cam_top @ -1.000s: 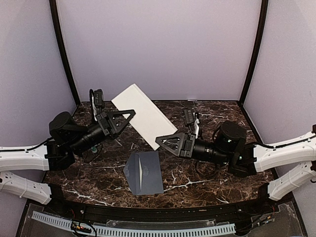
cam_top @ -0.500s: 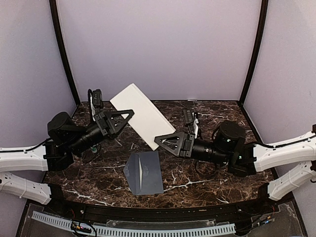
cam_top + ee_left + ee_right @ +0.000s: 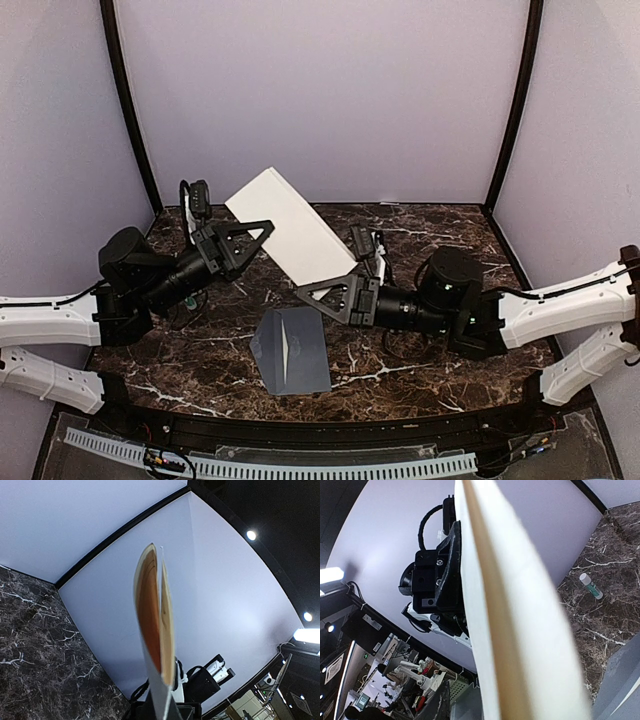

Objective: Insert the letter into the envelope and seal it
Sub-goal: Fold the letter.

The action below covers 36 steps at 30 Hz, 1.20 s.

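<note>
The letter (image 3: pixel 290 225), a folded cream sheet, hangs slanted in the air above the back of the table. My left gripper (image 3: pixel 262 230) is shut on its upper left edge. In the left wrist view the letter (image 3: pixel 155 625) stands edge-on, its two layers bowed apart. My right gripper (image 3: pixel 305 292) is at the sheet's lower end. In the right wrist view the letter (image 3: pixel 520 630) runs between the jaws with a gap to the one dark finger (image 3: pixel 434 702) that shows. The grey-blue envelope (image 3: pixel 292 350) lies flat below, flap open; its corner (image 3: pixel 625 680) also shows.
A small green glue stick (image 3: pixel 590 586) with a white cap lies on the dark marble table (image 3: pixel 430 240) beyond the letter. Black frame posts (image 3: pixel 130 110) and pale walls close the back and sides. The envelope sits near the front edge (image 3: pixel 300 410).
My right gripper has loosened from the letter's lower end, and its arm has slid left and slightly forward. The left gripper and the letter have hardly moved.
</note>
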Each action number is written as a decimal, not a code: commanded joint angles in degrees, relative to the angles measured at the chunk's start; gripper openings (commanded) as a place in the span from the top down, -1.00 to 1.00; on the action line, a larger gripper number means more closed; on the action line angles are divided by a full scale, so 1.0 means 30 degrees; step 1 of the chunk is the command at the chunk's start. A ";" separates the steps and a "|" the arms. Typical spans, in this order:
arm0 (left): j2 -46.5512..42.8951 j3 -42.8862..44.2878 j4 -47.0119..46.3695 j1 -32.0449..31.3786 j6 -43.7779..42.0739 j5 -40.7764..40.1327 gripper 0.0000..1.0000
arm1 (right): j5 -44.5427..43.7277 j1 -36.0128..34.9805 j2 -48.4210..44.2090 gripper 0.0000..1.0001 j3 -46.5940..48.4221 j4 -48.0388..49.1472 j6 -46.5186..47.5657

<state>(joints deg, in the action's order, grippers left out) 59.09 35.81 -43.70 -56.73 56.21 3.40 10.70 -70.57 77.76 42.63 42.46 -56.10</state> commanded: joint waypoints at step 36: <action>-0.1574 -0.0198 0.0848 0.0652 -0.0695 -0.0895 1.00 | -0.2323 -0.0149 -0.3412 -0.04 -0.2406 -0.1064 0.1128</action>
<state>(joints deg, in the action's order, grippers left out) 56.38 35.11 -43.09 -55.48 55.99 -1.08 6.79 -70.87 73.30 37.50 41.34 -56.29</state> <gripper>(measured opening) 0.009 0.257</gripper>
